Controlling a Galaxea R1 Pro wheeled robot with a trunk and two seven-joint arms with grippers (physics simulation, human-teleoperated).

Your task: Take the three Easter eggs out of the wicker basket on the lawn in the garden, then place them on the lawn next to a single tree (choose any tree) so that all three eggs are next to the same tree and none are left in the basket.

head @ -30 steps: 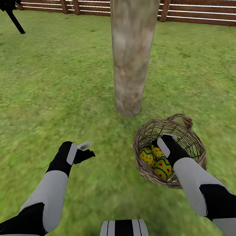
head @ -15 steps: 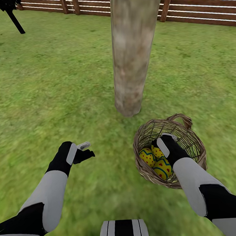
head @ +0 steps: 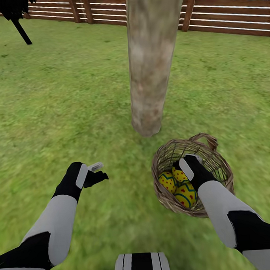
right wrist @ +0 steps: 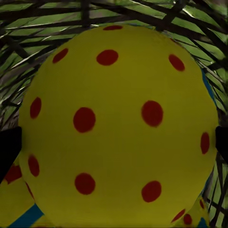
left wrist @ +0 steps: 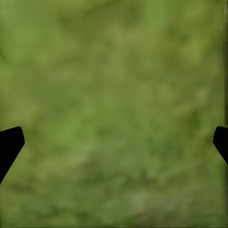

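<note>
The wicker basket (head: 222, 168) stands on the lawn (head: 69, 95) just to the near right of the tree (head: 149, 71) trunk. Three yellow Easter eggs lie inside it: one (head: 168, 180) on the left, one (head: 178, 173) in the middle, one (head: 186, 193) nearest me. My right gripper (head: 179, 168) reaches down into the basket. In the right wrist view a yellow egg with red dots (right wrist: 118, 123) sits close between its spread black fingertips (right wrist: 9, 152), so it is open. My left gripper (head: 98, 172) hovers open over bare grass (left wrist: 114, 114).
A brown slat fence (head: 223, 15) runs along the back of the lawn. A dark, near-black conifer (head: 16, 14) stands at the far left. Open grass stretches left of the trunk and around my left arm. My base (head: 141, 264) shows at the lower edge.
The scene around my arms in the head picture has shifted slightly, so the camera moved. The eggs hold the same places relative to the basket, but both arms have moved slightly relative to it.
</note>
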